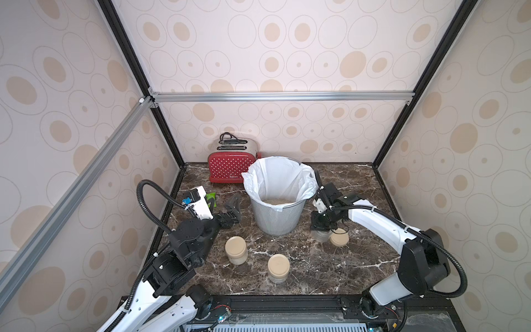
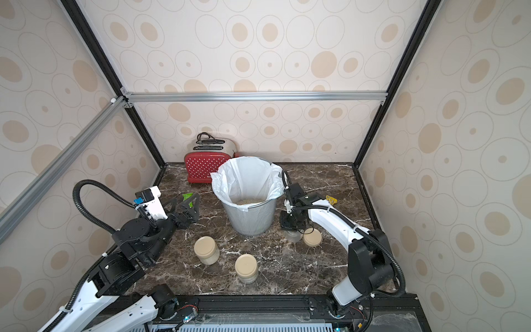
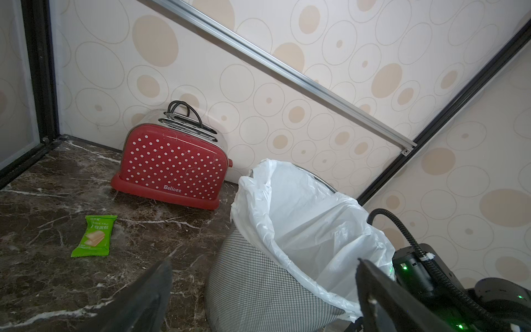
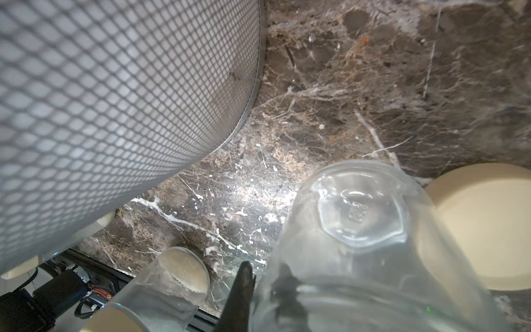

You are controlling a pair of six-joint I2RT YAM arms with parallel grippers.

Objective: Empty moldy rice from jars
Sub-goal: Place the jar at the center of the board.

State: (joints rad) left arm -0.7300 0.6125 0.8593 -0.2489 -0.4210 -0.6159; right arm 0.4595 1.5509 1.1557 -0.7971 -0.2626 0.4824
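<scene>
Two jars (image 1: 236,250) (image 1: 278,268) stand lidded at the table's front middle, each with moldy rice (image 4: 184,266) inside. A third jar (image 1: 321,236) (image 4: 359,218), empty and lidless, is upright just right of the mesh bin (image 1: 277,221). My right gripper (image 1: 323,227) (image 4: 264,273) is shut on that jar's rim, with one finger inside the glass and one outside. Its beige lid (image 1: 339,237) lies flat beside it. More moldy rice (image 1: 277,201) lies in the bin's white liner. My left gripper (image 1: 224,204) (image 3: 264,264) stands open and empty, left of the bin.
A red polka-dot toaster (image 1: 231,169) stands at the back left against the wall. A green snack packet (image 3: 93,237) lies left of the bin, near the left gripper. A small yellow item (image 2: 331,199) lies behind the right arm. Walls enclose three sides.
</scene>
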